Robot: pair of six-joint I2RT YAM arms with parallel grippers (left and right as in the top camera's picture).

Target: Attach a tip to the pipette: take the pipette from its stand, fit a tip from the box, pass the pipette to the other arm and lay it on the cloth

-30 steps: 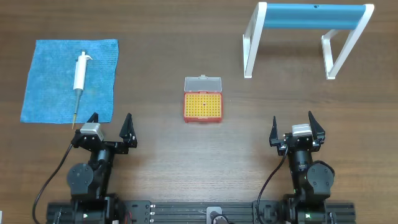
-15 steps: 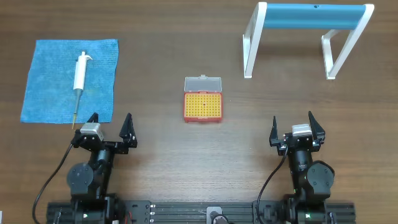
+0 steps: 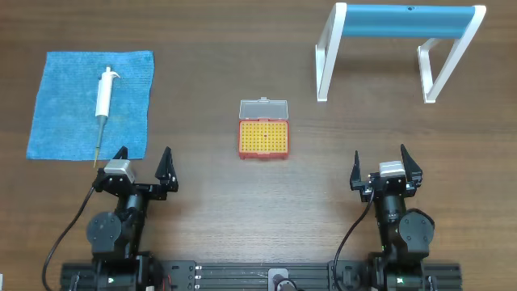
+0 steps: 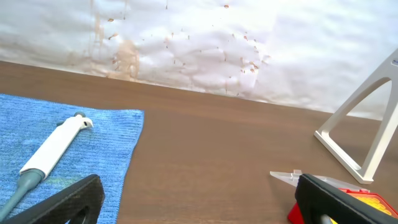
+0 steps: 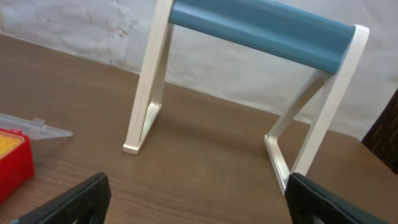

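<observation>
The white and grey pipette (image 3: 103, 93) lies on the blue cloth (image 3: 56, 121) at the table's far left, its yellow tip (image 3: 97, 150) pointing toward the near edge. The left wrist view shows the same pipette (image 4: 50, 154) resting on the cloth (image 4: 93, 143). The red tip box (image 3: 263, 138) with yellow tips sits open at the table's middle. The white and blue stand (image 3: 404, 32) is at the far right and holds nothing. My left gripper (image 3: 144, 165) is open just near of the cloth. My right gripper (image 3: 379, 162) is open at the near right, apart from everything.
The stand (image 5: 261, 31) rises ahead of the right gripper, with bare wood between its legs. A corner of the tip box (image 5: 12, 162) and its clear lid (image 5: 37, 127) show in the right wrist view. A pale wall (image 4: 199, 43) runs behind the table.
</observation>
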